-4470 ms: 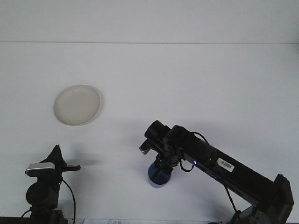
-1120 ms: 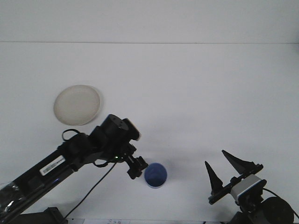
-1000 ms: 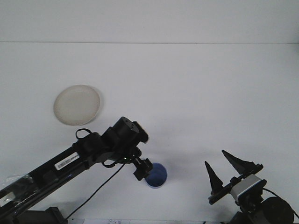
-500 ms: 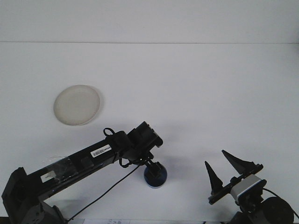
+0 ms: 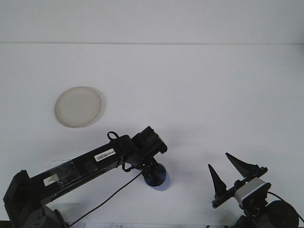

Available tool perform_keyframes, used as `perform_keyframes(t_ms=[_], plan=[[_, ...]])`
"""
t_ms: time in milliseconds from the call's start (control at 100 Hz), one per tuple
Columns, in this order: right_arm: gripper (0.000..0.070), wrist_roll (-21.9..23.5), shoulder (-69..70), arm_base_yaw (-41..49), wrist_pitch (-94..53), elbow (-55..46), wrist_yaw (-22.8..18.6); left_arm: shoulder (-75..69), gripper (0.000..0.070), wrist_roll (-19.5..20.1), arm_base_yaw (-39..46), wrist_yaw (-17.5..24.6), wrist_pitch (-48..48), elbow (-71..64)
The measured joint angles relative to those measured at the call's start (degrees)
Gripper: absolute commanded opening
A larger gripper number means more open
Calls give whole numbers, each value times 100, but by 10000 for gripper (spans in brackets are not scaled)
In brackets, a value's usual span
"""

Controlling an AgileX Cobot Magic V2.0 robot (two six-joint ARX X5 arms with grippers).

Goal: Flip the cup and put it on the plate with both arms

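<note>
The blue cup (image 5: 161, 179) is tipped over near the table's front edge, mouth to the left, mostly covered by my left wrist. My left gripper (image 5: 153, 173) reaches in from the lower left and sits right on top of the cup, its tips hidden by the wrist. The round cream plate (image 5: 78, 106) lies flat on the white table at the left, well away from the cup, with nothing on it. My right gripper (image 5: 218, 160) rests at the lower right, open and holding nothing, about a hand's width to the right of the cup.
The white table (image 5: 199, 95) stretches back to a pale wall. My left arm (image 5: 80, 164) lies diagonally across the front left, with a loose black cable hanging under it.
My right arm, which stood at the cup at first, has withdrawn to the lower right. My left arm has swung in from the left and lowered its gripper onto the cup.
</note>
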Motion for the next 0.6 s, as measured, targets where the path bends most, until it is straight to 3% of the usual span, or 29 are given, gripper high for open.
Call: perform_keyframes(t_ms=[350,600], plan=[[443,0,0,0,0,0,0,-240,7,334,525,-654,-1051,1097],[443,0,0,0,-2,0,0,-1296,6,793,2184,-1515,-1110,1423]])
